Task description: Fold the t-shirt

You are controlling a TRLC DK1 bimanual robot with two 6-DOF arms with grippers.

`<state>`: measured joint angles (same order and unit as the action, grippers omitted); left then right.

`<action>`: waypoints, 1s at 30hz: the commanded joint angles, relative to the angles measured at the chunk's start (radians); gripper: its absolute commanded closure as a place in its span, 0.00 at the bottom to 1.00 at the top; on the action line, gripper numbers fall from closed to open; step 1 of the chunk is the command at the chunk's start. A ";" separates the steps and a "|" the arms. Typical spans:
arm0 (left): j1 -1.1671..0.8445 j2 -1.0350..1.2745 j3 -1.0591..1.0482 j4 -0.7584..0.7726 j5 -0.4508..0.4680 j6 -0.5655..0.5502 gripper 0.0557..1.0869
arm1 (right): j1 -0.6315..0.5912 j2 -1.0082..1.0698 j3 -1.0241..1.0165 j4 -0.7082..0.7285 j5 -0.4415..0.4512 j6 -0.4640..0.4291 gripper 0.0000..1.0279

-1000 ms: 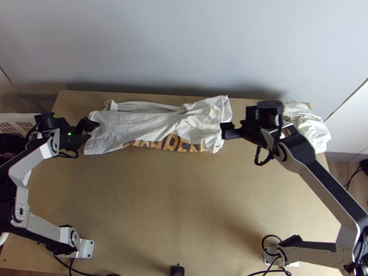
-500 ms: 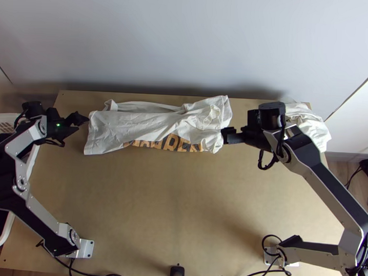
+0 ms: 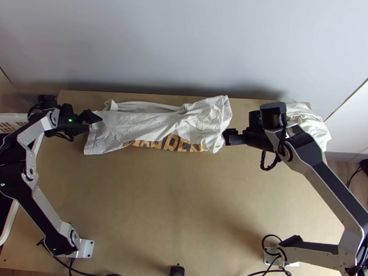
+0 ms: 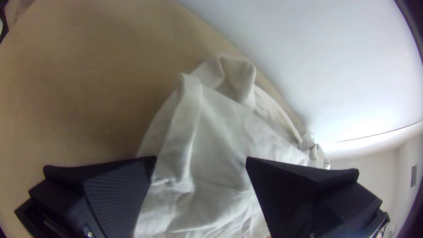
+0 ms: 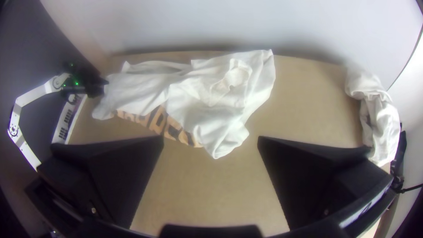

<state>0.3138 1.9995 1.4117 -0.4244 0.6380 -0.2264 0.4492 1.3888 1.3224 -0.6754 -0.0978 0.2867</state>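
The t-shirt [image 3: 150,124] is laid bunched, its long axis along the far edge of the tabletop [image 3: 181,211]. The left pincer [image 4: 201,162] (wide open) is positioned at the end nearer the left edge; the right pincer [image 5: 210,143], also spread, is located beside the opposite end.

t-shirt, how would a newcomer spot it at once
On the light wooden table, look toward the far edge. There the white t-shirt lies in a long rumpled strip; unlike the white cloth bunched at the far right corner, it shows tan lettering.

Left arm [image 3: 46,208] seemingly lower, both jaws apart
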 commanded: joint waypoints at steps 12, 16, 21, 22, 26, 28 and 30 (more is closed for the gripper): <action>0.070 -0.033 0.044 -0.028 -0.008 0.062 0.05 | -0.006 -0.005 0.018 -0.012 -0.003 0.008 0.04; 0.062 -0.022 0.036 -0.028 -0.034 0.090 0.05 | -0.004 0.006 0.026 -0.004 -0.005 0.009 0.04; 0.028 -0.007 0.027 -0.028 -0.064 0.104 0.05 | -0.003 0.015 0.035 -0.004 -0.005 0.008 0.04; 0.018 -0.004 0.026 -0.030 -0.070 0.105 0.05 | -0.003 0.015 0.035 -0.004 -0.005 0.008 0.04; -0.025 0.007 0.024 -0.037 -0.110 0.117 0.05 | -0.004 0.013 0.034 -0.004 -0.005 0.008 0.04; -0.045 0.013 0.024 -0.047 -0.121 0.122 0.05 | -0.004 0.013 0.035 -0.004 -0.005 0.008 0.04; -0.068 0.021 0.021 -0.054 -0.149 0.128 0.05 | -0.004 0.012 0.035 -0.004 -0.005 0.008 0.04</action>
<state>0.3050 2.0010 1.4384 -0.4603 0.5453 -0.1177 0.4446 1.3998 1.3552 -0.6807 -0.1020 0.2947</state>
